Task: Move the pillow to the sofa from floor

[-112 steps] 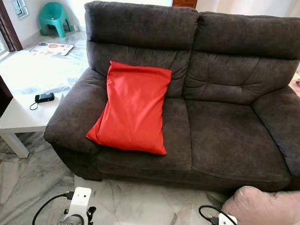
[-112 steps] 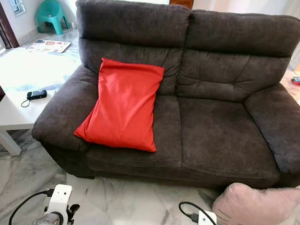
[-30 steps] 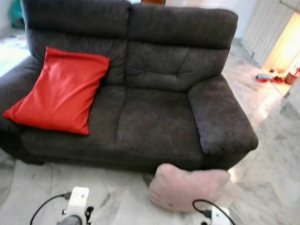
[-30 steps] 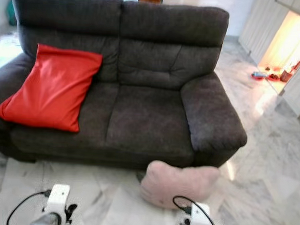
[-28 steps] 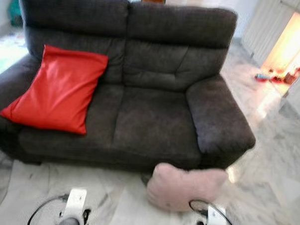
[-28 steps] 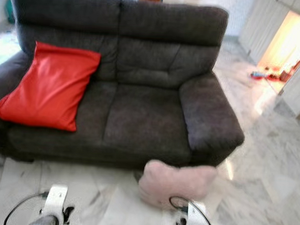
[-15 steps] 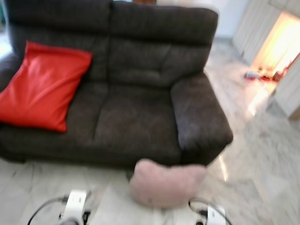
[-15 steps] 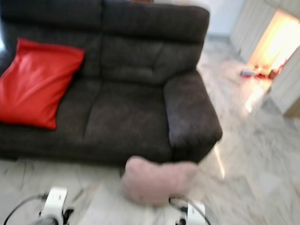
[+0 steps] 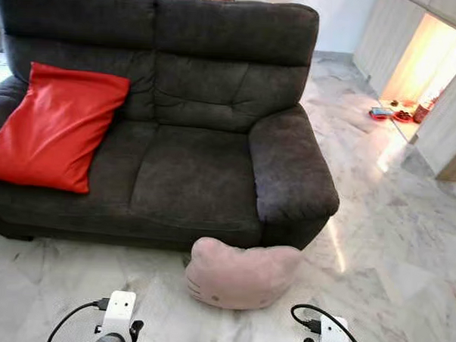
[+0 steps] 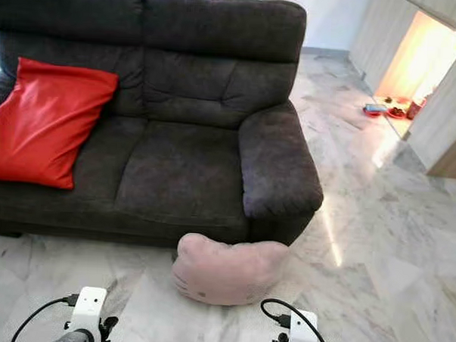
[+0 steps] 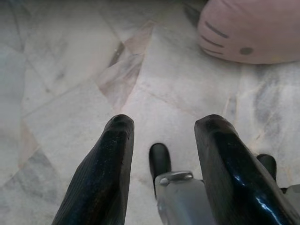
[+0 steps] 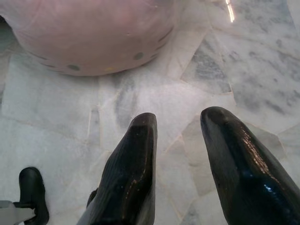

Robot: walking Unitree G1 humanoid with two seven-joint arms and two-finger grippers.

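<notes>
A pink cat-face pillow (image 9: 241,274) lies on the marble floor against the front of the dark grey sofa (image 9: 197,177), below its right armrest. The same pillow shows in the left wrist view (image 11: 251,30) and the right wrist view (image 12: 89,35). A red pillow (image 9: 52,125) leans on the sofa's left seat. Both arms hang low at the bottom edge of the head views. My left gripper (image 11: 164,126) is open above bare floor, short of the pillow. My right gripper (image 12: 180,124) is open too, with the pillow just ahead of its fingertips.
Marble floor (image 9: 391,246) spreads to the right of the sofa toward a lit doorway (image 9: 437,51) with small items (image 9: 382,112) on the ground. The sofa's right seat cushion (image 9: 194,173) is bare. Black cables loop from both wrists.
The camera has swung right and steadied; the sofa and red pillow slid left in view, and the pink pillow now sits near the centre, sharp instead of blurred.
</notes>
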